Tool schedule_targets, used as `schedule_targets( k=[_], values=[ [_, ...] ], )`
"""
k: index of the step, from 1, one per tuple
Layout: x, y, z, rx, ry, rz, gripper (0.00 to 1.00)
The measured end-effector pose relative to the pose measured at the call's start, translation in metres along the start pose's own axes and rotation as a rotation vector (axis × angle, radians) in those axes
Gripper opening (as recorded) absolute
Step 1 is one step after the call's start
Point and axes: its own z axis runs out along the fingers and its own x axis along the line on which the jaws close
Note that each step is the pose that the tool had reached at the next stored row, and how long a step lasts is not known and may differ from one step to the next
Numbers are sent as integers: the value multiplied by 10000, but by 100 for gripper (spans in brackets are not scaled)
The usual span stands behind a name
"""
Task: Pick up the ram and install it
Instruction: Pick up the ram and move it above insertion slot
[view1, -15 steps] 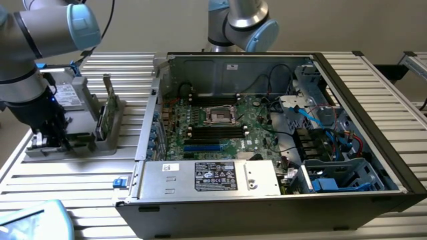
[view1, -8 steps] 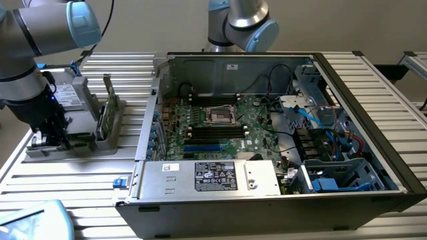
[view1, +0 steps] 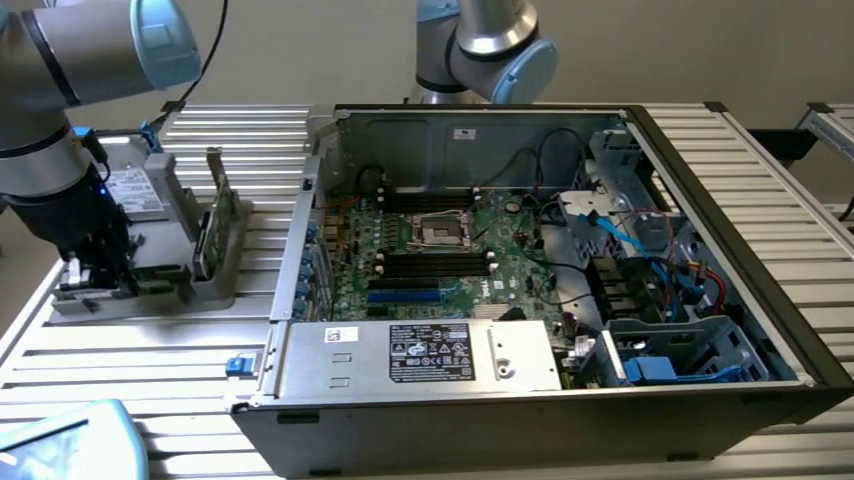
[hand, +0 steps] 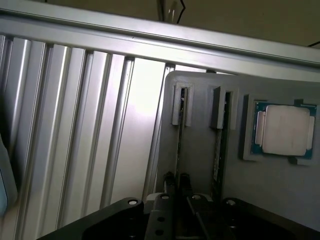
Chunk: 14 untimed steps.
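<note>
Gripper (hand: 177, 178): hanging low over the near end of the grey fixture (hand: 200, 95); fingers (hand: 169, 181) standing narrow, one pressing on each side of the ram.
Gripper, exterior view: sitting (view1: 96, 272) at the fixture's (view1: 200, 290) end toward the exterior view's left, well apart from the computer case (view1: 400, 440).
Ram (hand: 180, 132): standing on edge in the fixture's slot, showing as a thin dark line running away from the gripper; near end lying between the fingers, far end sitting in a raised grey bracket.
Ram seating: resting in the slot, not lifted clear.
Second stick (hand: 220, 145): standing on edge in the neighbouring slot, just beside the ram, lying outside the fingers.
Processor chip (hand: 284, 129): lying flat in a square recess of the same fixture, beyond the second stick, apart from the gripper.
Hard drive (view1: 131, 190): leaning upright at the fixture's far side, behind the arm.
Counter (view1: 160, 340): ribbed metal, carrying fixture and case side by side.
Case interior: lying open, showing black memory slots (view1: 427, 265) on the motherboard, far from the ram.
Second arm (view1: 481, 40): hanging above the case's far wall.
</note>
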Motion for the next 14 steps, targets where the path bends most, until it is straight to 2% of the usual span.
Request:
schedule_targets(
  k=[14],
  values=[
    [-8,-1,-120,-11,-8,138,14]
  ],
)
